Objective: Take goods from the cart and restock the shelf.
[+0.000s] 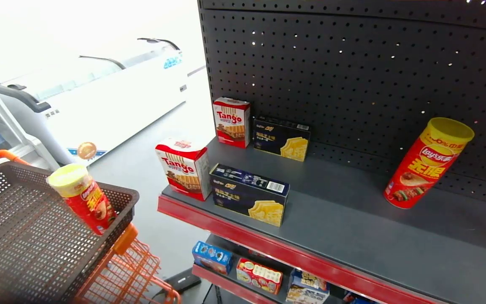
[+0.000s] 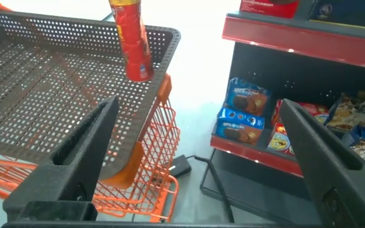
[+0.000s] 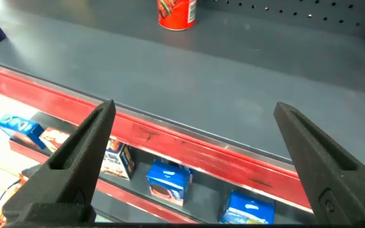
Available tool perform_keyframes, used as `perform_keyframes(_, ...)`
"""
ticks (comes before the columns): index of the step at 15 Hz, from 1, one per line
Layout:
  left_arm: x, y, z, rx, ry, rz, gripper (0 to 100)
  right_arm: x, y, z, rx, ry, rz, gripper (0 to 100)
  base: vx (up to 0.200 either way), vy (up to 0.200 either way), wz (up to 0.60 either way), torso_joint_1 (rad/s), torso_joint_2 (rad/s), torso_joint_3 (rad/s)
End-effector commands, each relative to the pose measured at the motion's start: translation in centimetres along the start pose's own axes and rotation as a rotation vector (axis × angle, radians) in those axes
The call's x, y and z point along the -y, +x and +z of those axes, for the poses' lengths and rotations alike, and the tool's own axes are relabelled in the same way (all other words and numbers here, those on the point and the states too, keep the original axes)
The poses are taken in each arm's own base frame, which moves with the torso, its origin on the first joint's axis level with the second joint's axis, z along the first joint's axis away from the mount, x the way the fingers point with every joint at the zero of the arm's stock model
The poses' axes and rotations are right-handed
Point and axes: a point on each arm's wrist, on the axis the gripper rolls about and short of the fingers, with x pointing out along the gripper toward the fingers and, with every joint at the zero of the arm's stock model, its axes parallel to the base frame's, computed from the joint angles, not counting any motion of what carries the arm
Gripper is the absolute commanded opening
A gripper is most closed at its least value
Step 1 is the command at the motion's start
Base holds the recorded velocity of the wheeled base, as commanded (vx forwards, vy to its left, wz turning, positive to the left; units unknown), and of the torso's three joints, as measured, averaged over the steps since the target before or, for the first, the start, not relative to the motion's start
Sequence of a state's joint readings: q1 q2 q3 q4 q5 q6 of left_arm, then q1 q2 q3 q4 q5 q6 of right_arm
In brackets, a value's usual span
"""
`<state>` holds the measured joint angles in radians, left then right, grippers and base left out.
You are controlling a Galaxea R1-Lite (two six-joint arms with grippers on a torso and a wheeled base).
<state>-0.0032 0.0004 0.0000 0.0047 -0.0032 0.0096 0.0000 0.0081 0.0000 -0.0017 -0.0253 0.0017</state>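
On the right we see the shelf with boxes and a chip can near the back panel. The cart on the left holds a second chip can, leaning in its corner. Left gripper hovers low beside the cart and right gripper above the shelf's red edge. Both jaws are spread wide and empty.

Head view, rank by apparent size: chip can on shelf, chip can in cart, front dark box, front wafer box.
1. Chip can on shelf
2. Front dark box
3. Front wafer box and chip can in cart: look about alike, not ranked.
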Motion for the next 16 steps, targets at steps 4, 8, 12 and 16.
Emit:
perform_keyframes(4, 0.0, 0.0, 0.0, 0.000, -0.002, 0.002, 100, 0.0, 0.0, 0.0, 0.000, 0.003, -0.001, 100, 0.000, 0.000, 0.30, 0.002, 0.00, 0.001)
perform_keyframes(8, 0.0, 0.0, 0.0, 0.001, 0.001, -0.001, 100, 0.0, 0.0, 0.0, 0.000, 0.004, -0.001, 100, 0.000, 0.000, 0.00, 0.000, 0.00, 0.000)
perform_keyframes(12, -0.1, -0.9, 3.9, 0.080, 0.018, 0.002, 100, 0.0, 0.0, 0.0, 0.000, 0.004, -0.001, 100, 0.000, 0.000, 0.00, 0.000, 0.00, 0.000)
perform_keyframes(16, -0.4, 4.0, 10.3, -0.182, 0.014, 0.150, 100, 0.0, 0.0, 0.0, 0.000, 0.004, -0.001, 100, 0.000, 0.000, 0.00, 0.000, 0.00, 0.000)
